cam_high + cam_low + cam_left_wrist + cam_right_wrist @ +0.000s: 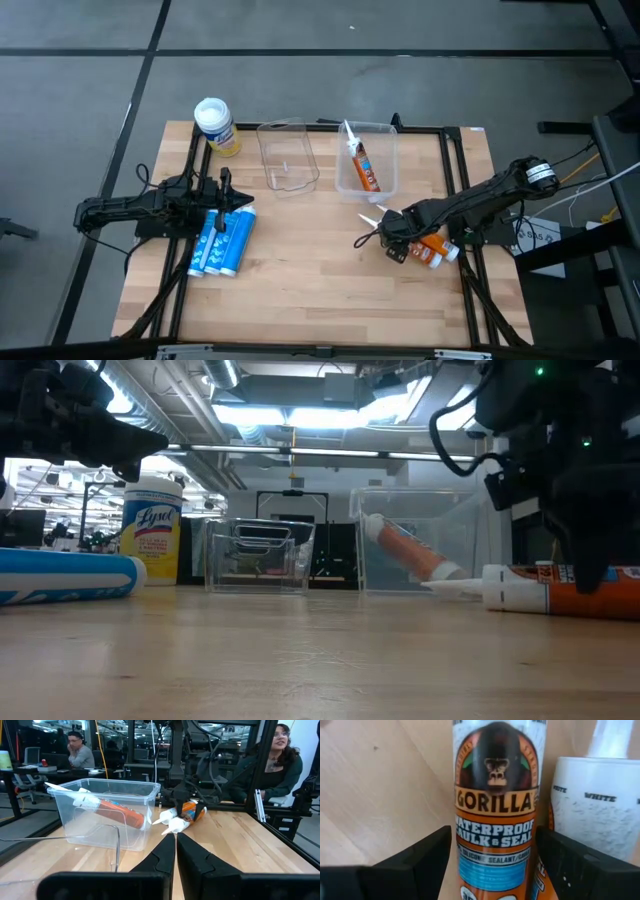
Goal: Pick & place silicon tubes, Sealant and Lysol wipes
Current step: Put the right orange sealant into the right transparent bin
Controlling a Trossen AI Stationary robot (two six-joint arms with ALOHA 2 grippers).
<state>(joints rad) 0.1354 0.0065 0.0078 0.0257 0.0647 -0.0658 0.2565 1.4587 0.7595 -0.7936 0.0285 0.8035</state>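
yellow lysol wipes canister [222,133] with white lid, blue silicone tubes [222,243], orange-and-white sealant tubes [432,249], pale wooden bench [300,280].

Left arm: reaches in from the left edge, laid out low and nearly level; left tool [243,200] fingers pressed together, tips touching. Right arm: angled in from the right edge, wrist bent down; right tool [392,240] jaws spread wide, low over the surface [300,290].

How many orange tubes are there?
3. One orange tube lies in the right clear bin. Two lie side by side on the table under the right gripper. Its arm might hide more.
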